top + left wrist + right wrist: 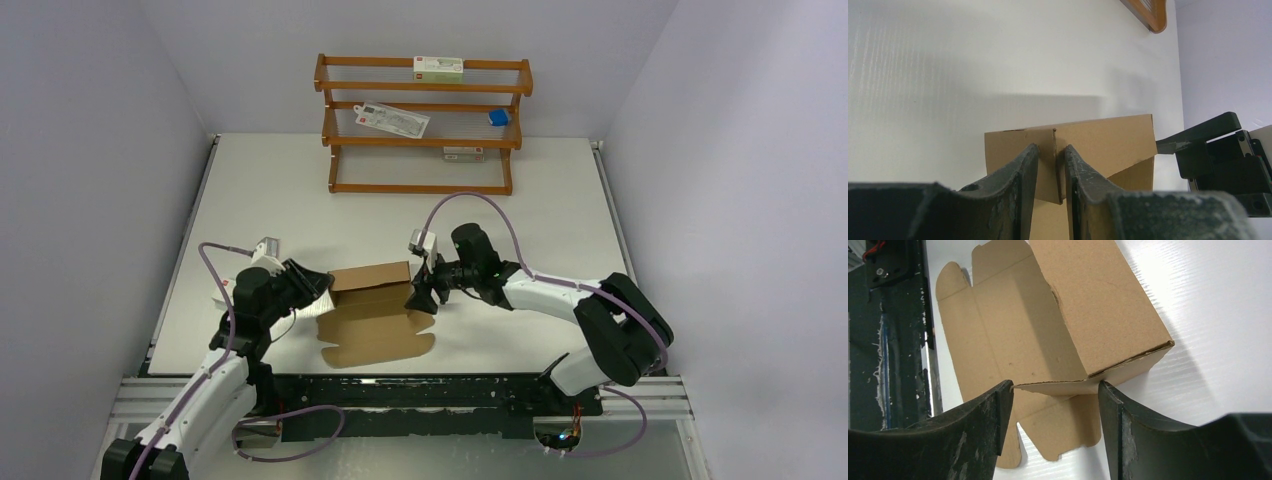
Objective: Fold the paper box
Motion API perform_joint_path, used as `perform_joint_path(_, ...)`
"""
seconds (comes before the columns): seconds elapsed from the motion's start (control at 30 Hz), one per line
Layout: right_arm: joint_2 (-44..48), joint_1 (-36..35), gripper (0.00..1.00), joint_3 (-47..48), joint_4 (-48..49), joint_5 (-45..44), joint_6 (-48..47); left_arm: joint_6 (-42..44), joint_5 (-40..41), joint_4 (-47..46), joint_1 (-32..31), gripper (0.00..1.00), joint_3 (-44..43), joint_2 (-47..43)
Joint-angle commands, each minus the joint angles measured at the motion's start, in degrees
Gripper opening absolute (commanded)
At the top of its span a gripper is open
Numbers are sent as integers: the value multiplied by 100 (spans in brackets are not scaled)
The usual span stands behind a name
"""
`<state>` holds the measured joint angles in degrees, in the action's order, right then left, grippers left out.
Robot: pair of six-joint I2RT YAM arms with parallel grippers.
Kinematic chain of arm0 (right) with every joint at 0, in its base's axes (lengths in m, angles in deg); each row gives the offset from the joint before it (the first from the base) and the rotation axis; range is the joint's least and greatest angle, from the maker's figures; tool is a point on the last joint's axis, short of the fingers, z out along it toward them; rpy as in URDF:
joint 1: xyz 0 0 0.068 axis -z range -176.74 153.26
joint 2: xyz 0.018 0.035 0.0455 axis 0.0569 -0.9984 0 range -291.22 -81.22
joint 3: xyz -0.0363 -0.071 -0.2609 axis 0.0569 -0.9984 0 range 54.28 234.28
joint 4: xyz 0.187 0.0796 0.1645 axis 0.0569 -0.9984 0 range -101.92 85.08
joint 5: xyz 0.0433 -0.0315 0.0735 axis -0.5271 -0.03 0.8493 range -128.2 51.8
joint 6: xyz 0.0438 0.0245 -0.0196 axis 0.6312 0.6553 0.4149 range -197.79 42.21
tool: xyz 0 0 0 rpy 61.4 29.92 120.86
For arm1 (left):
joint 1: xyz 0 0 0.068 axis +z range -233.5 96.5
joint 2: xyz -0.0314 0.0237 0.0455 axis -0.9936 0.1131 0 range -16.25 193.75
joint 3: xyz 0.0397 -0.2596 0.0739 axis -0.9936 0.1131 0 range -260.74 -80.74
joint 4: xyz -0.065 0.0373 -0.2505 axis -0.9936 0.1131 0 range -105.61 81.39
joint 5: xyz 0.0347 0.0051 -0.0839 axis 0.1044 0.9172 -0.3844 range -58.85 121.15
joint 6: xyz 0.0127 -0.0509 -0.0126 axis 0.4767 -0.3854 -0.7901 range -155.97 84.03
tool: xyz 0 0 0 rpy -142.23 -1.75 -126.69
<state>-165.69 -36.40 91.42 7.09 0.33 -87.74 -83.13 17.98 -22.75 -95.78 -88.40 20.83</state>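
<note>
Pinching a side flap of the half-folded plain brown cardboard paper box (1098, 142), the black left gripper (1052, 148) squeezes tight. The black right gripper (1055, 385) stands spread wide at its other end. The box sits on the flat white table (280, 190) between them.
</note>
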Motion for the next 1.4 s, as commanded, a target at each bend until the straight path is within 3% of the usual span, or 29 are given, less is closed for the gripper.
perform_joint_path(0.0, 91, -78, 63, -69, 274, -292, -169, 164, -93, 295, -30, 31, -34, 110)
perform_joint_path(0.23, 67, -165, 59, -156, 710, -401, 43, 178, -150, 201, -35, 31, -42, 229)
perform_joint_path(0.43, -48, -172, 73, -19, 813, 81, 39, 161, -201, 118, -33, 31, -58, 295)
perform_joint_path(0.8, -367, -182, 80, 476, 30, 738, -697, 203, -326, 87, -34, 32, -120, 388)
perform_joint_path(1.07, -466, -193, 96, 810, -1007, 520, -1678, 267, -326, 134, -32, 32, -204, 410)
perform_joint_path(1.13, -444, -200, 95, 797, -945, 369, -1741, 290, -340, 142, -38, 32, -230, 442)
perform_joint_path(1.37, -230, -258, 81, 559, -566, -14, -2101, 329, -345, 215, -32, 32, -269, 426)
